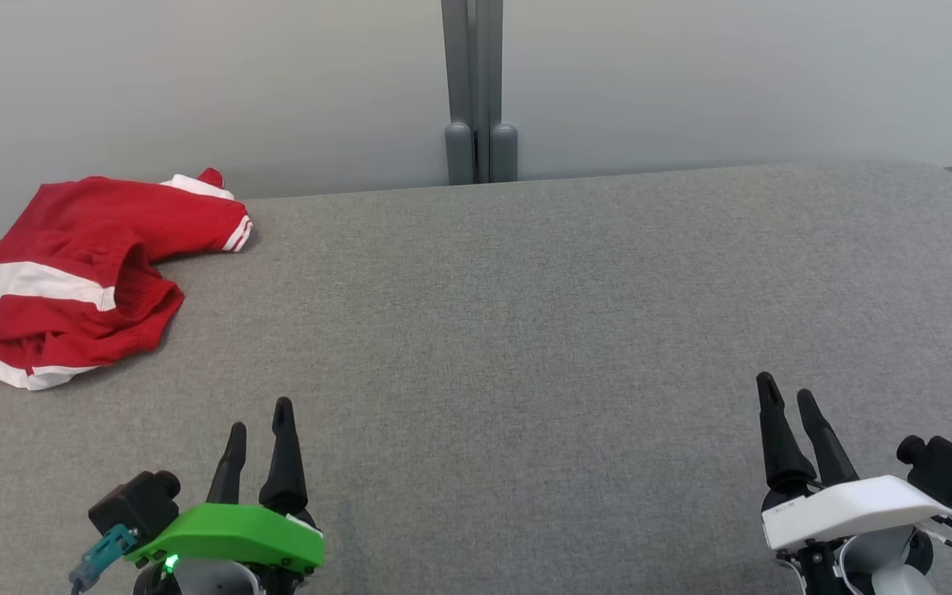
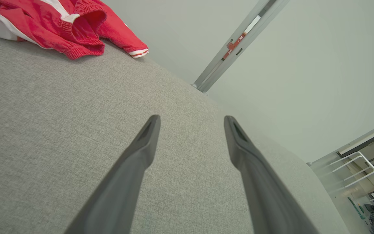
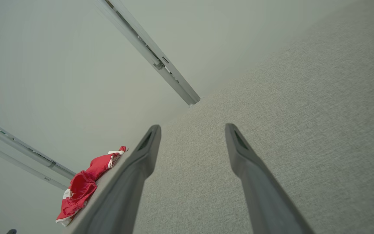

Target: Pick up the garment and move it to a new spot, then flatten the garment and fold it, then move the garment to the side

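Left end effector point(image 1: 259, 415), right end effector point(image 1: 784, 385) at surface point(image 1: 525, 330) near edge, both spread apart, empty. Red garment point(image 1: 71, 248) crumpled at far left corner. Best: left reaches over, pinches a raised fold.

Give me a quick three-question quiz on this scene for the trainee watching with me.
1. True or false: the red garment lies folded flat in the middle of the grey fabric surface.
2. Which gripper is nearer the red garment? A) left gripper B) right gripper C) both equally near
3. Fill in: both grippers' jaws stand ____ and hold nothing.

Key:
1. False. It lies crumpled at the surface's far left edge.
2. A
3. open
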Available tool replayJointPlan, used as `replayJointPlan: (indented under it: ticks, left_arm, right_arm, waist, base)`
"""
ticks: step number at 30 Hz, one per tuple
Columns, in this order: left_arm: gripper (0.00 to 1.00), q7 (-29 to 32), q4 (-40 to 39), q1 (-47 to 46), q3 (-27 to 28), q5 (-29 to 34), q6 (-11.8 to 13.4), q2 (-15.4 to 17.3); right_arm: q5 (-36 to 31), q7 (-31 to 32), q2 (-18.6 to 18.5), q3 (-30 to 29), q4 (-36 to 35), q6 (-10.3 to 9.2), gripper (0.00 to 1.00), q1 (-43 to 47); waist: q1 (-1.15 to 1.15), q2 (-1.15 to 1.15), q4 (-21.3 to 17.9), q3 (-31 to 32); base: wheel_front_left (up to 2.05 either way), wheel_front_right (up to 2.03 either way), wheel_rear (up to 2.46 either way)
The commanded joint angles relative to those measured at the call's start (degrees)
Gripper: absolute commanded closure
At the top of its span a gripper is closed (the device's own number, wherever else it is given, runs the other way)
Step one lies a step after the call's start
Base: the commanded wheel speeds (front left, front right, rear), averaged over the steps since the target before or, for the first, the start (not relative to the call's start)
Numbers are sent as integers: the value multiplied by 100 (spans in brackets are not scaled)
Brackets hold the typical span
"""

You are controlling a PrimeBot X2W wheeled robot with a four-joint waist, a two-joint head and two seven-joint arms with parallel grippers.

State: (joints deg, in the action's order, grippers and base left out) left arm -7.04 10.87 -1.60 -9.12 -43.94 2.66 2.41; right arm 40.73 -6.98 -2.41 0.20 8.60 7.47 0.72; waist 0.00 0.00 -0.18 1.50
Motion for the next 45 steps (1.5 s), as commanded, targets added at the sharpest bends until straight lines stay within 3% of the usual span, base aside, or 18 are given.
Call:
replayJointPlan:
  ticks: [1,28,45]
  left_arm:
    - [0,-51,-45,39,-26,193,47,40]
    - [0,-439,202,172,-288,1809,300,53]
    - [0,-633,427,257,-477,2311,433,58]
  right_arm:
    - [-197,-55,-34,19,-48,2,0,7]
    - [-2239,-442,-46,226,10,2,0,105]
    - [-3070,-646,-53,245,52,3,0,146]
  waist:
    - [0,0,0,3]
    - [0,0,-19,45]
    - [0,0,-17,111]
  base:
    - [0,0,0]
    - [0,0,0]
    - [0,0,0]
